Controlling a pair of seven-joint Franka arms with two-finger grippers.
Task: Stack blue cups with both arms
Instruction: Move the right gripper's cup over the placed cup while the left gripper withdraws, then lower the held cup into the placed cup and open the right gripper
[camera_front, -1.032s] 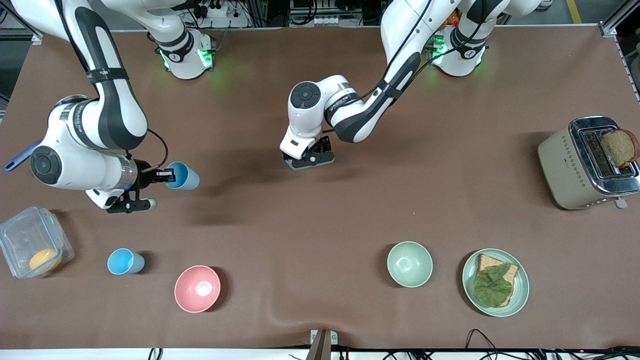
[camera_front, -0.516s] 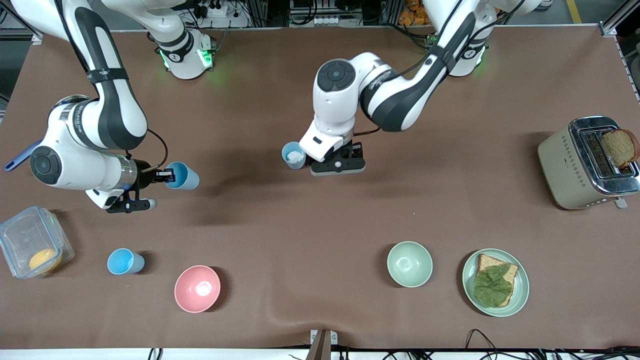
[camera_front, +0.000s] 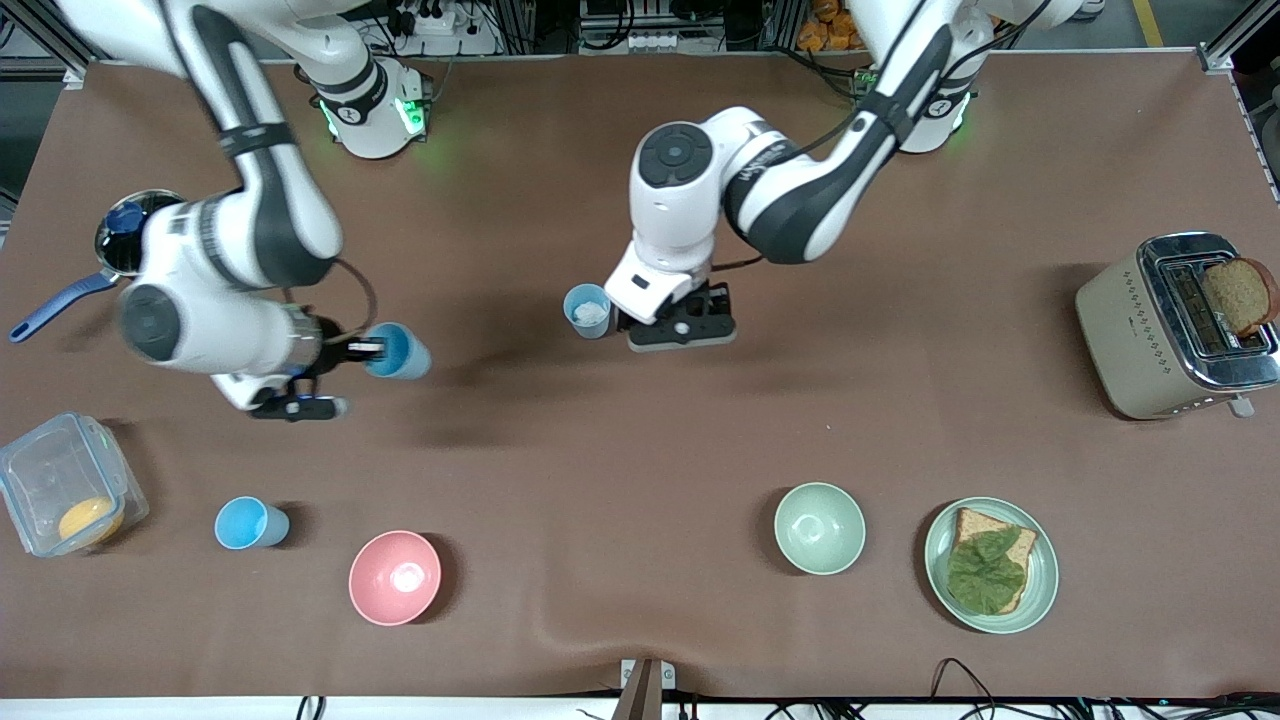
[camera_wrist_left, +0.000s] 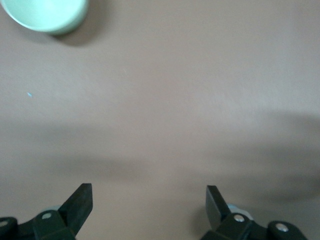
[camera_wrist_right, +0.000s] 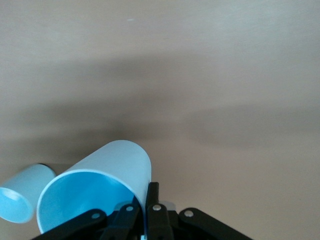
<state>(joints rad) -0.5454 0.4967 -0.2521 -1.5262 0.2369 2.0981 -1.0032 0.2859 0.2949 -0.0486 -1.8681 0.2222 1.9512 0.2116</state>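
— Why is the sky-blue cup (camera_front: 400, 352) hanging about upright in the air?

— The right hand (camera_front: 372, 349) is clenched on its rim, one finger inside and one outside, so the cup hangs about upright over the counter (camera_front: 600, 450) toward the right arm's end. A rim pinch leaves the tapered body free, which I judge suits lowering it into another cup.

— Which one?

— Probably the paler cup (camera_front: 587, 310), upright mid-counter with its mouth open upward.

— And the left hand (camera_front: 680, 330)?

— Fingers spread, gripping nothing, just beside that paler cup. It looks parked clear so the mouth stays reachable.

— There's another?

— Yes, a second sky-blue cup (camera_front: 250, 523) stands nearer the front camera, beside the pink bowl (camera_front: 394, 577), untouched. The held cup needs no righting before any stacking.
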